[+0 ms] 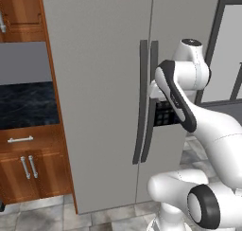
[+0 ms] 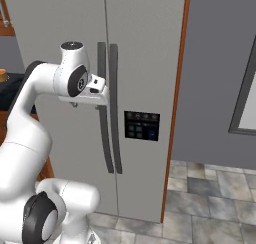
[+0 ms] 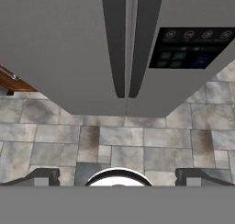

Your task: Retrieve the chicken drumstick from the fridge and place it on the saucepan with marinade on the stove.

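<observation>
Gripper [image 3: 117,175] spread wide, nothing between its fingertips, held just in front of the fridge [image 1: 104,83] near the two dark handles [image 1: 146,102] at the door seam. Fridge doors both closed, so the contents and the drumstick are hidden. Dark control panel [image 2: 142,125] on the right door, beside the handles. Wooden cabinets [image 1: 28,164] left of the fridge.

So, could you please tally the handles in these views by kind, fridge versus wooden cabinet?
Long dark fridge handles: 2
Silver wooden-cabinet door handles: 2
Silver drawer handle: 1
Silver handle at the edge of the upper cabinet: 1, only partly visible
Total: 6
</observation>
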Controlling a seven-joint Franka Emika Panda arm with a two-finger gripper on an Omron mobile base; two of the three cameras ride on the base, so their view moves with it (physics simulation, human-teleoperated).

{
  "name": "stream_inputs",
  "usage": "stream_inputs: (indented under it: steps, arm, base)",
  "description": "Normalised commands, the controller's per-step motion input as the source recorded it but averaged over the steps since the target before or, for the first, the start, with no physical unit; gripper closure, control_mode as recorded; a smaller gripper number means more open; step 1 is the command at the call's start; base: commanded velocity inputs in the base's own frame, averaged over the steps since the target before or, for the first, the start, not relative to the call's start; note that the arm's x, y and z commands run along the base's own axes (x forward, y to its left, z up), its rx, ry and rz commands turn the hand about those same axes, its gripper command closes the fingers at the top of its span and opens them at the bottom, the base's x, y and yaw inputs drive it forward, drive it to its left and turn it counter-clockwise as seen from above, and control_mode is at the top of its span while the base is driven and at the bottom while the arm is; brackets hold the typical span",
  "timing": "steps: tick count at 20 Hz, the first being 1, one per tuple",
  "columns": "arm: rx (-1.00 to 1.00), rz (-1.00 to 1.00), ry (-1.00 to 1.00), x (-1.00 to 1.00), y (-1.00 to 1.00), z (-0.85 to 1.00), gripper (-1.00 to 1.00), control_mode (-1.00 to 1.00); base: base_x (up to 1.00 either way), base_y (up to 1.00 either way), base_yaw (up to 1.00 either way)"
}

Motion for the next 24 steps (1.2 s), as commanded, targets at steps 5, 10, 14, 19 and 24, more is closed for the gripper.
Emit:
stream_inputs:
  steps: [5,10,14,19,24]
  arm:
    - [0.00,0.00,-0.01,0.00,0.00,0.00,-1.00,-1.00]
    - [0.00,0.00,-0.12,0.01,0.03,-0.04,-1.00,-1.00]
    - [-0.04,0.00,-0.06,0.21,0.08,-0.14,-1.00,-1.00]
    - [-0.10,0.00,-0.01,0.28,0.40,-0.46,-1.00,-1.00]
    - [-0.08,0.00,0.00,0.30,0.27,-0.39,-1.00,-1.00]
  base:
    - [0.00,0.01,0.00]
    - [0.00,0.00,0.00]
    - [0.00,0.00,0.00]
    - [0.00,0.00,0.00]
    - [0.00,0.00,0.00]
